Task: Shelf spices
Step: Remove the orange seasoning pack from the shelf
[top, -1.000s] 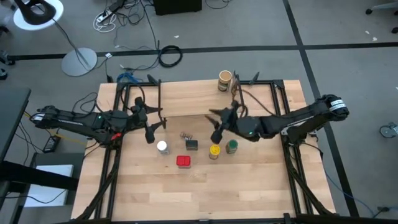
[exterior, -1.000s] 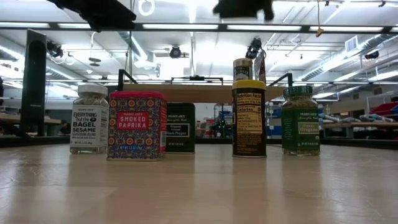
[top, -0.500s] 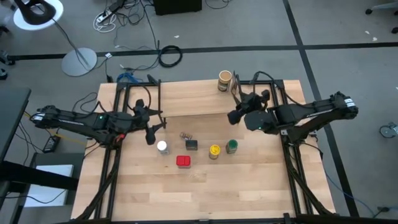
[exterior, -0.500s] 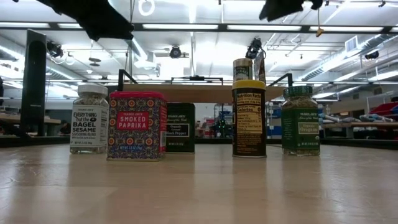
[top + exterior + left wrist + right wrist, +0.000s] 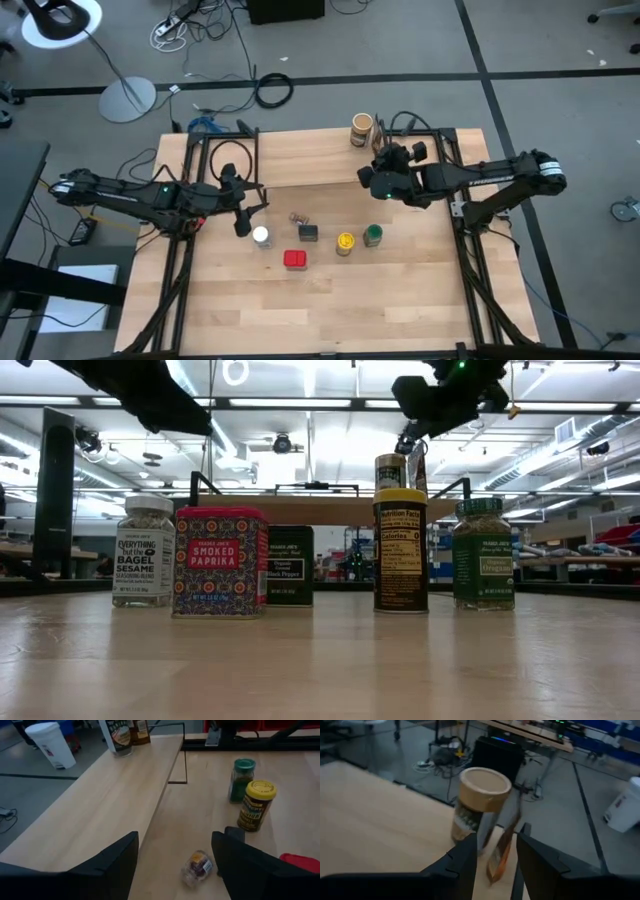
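The shelf (image 5: 300, 160) stands across the table's far half. On its right end stands the brown canister (image 5: 362, 130), with a slim brown container (image 5: 501, 847) beside it. On the table in front stand a white-lidded jar (image 5: 261, 237), a red tin (image 5: 294, 260), a dark tin (image 5: 308, 233), a yellow-lidded jar (image 5: 345, 243) and a green jar (image 5: 373, 236). A small jar (image 5: 197, 868) lies on its side. My right gripper (image 5: 378, 168) hovers open over the shelf's near edge, pointing at the canister (image 5: 480, 805). My left gripper (image 5: 175, 870) hangs open, left of the lying jar.
Black frame rails (image 5: 470, 250) run along both table sides, and thin black shelf legs (image 5: 186, 765) stand at the board's edge. The near half of the table (image 5: 320, 310) is bare wood. A white bin (image 5: 625, 807) and cables lie on the floor beyond.
My right gripper has gone from above the yellow-lidded jar toward the table's far edge and a little right, to the shelf's near edge. It has swung from pointing left to facing the canister, nearly level. The spices have stayed in place.
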Available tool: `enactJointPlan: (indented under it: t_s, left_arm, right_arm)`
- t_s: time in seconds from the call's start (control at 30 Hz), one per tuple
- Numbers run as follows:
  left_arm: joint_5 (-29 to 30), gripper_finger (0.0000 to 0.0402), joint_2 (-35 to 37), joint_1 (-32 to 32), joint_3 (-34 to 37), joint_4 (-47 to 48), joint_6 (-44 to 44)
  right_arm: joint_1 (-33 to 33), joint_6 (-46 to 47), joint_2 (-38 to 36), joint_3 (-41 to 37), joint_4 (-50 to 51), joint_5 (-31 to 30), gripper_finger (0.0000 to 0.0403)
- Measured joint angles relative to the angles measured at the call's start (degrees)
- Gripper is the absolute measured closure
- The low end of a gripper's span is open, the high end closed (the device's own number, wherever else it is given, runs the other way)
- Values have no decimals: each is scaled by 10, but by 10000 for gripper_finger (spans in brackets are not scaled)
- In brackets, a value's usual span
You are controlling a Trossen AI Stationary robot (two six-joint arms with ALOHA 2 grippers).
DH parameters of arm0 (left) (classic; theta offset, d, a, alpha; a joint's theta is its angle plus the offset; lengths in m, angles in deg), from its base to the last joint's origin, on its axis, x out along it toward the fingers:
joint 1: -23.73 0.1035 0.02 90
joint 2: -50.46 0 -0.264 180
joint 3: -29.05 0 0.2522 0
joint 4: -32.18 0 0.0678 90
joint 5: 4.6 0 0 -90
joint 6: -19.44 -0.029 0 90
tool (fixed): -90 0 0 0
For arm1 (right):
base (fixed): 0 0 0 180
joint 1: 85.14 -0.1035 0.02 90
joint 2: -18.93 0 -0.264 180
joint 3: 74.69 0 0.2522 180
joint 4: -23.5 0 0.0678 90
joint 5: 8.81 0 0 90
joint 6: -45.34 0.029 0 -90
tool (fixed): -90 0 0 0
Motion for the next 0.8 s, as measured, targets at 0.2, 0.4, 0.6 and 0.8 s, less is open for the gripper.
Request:
enactJointPlan:
  t_s: [0.2, 0.4, 0.6, 0.8]
  left_arm:
    - [0, 145, 0, 0, 0, 0, 0]
    - [0, 145, 0, 0, 0, -2, 0]
    - [0, 145, 0, 0, 0, -2, -1]
    - [0, 145, 0, 0, 0, -1, 0]
  right_arm:
    - [17, 34, 3, 0, 28, 2, 250]
    - [36, 29, 3, 0, 27, 36, 252]
    - [56, -9, 3, 0, 5, 84, 276]
    - [70, -28, 3, 0, -18, 114, 326]
